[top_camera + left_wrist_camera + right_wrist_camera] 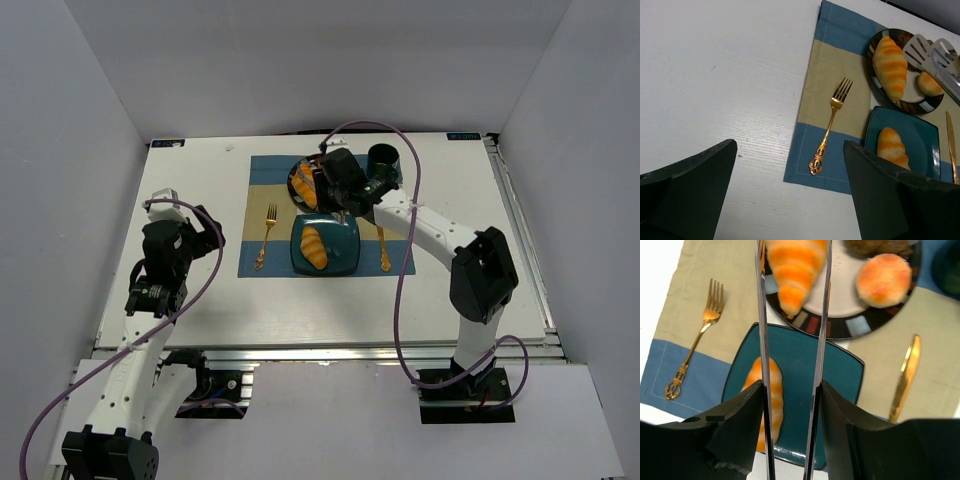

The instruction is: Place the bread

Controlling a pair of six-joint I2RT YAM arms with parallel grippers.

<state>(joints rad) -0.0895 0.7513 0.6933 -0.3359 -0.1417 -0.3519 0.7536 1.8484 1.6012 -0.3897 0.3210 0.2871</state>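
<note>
**One roll on the teal plate, one on the round plate under the tongs**

A blue and beige placemat (832, 65) lies on the white surface (715, 75), in its middle and nearer the far edge. On the far part of the mat sits a dark round plate (840, 325). It carries one bread roll (796, 270), a small round bun (883, 279) and a dark pastry (880, 246). Just nearer, touching or almost touching that plate's rim, is a square teal plate (840, 375) with the second roll (314, 247) lying lengthwise on its left half.

The right claw (791, 385) hangs over the two plates. Its jaws are partly closed on a pair of metal tongs (761, 315). In the wrist view the tongs' two arms run either side of the bread roll on the round plate. Their tips are out of that view, so I cannot tell if they touch it.

The left claw (790, 145) is near the left edge of the surface, jaws wide apart and holding nothing.

A gold fork (829, 127) lies on the mat left of the teal plate and a gold knife (905, 375) lies right of it. A dark cup (383, 160) stands by the mat's far right corner.
</note>
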